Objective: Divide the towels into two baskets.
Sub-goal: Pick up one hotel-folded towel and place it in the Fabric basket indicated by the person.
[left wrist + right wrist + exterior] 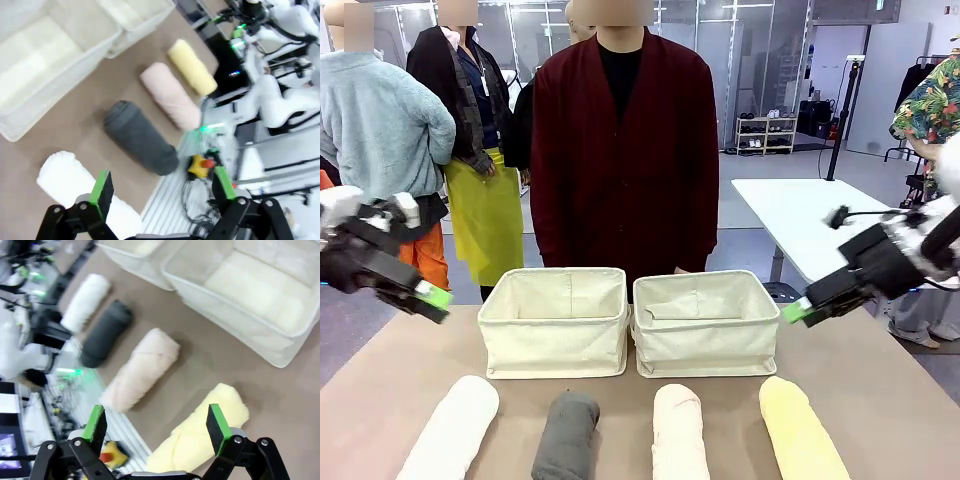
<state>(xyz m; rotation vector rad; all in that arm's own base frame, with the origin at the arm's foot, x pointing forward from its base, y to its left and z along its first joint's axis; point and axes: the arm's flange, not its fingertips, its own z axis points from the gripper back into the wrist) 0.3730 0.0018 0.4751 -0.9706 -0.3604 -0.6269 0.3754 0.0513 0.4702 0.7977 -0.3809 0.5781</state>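
white towel [450,428] lies at the left end of a row of four rolls along the near edge of your counter [880,380]. to its right come the dark grey towel [566,436], the cream towel [679,432] and, at the right end, the pale yellow towel [802,430]. the rolls lie apart from one another, each running near to far.

just beyond the row, in the middle of the counter, the left basket [555,345] and the right basket [708,350] stand side by side with their inner walls touching or nearly so. all four rolls lie on the counter on the near side of them.

your left hand [432,297] hangs in the air over the counter's left edge, its fingers spread wide with nothing between them. its wrist view looks down on the white towel, close below. your right hand [798,312] hangs just right of the right basket, also spread wide and holding nothing, and its wrist view has the pale yellow towel below it.

a person [625,150] stands at the far side, behind the baskets.
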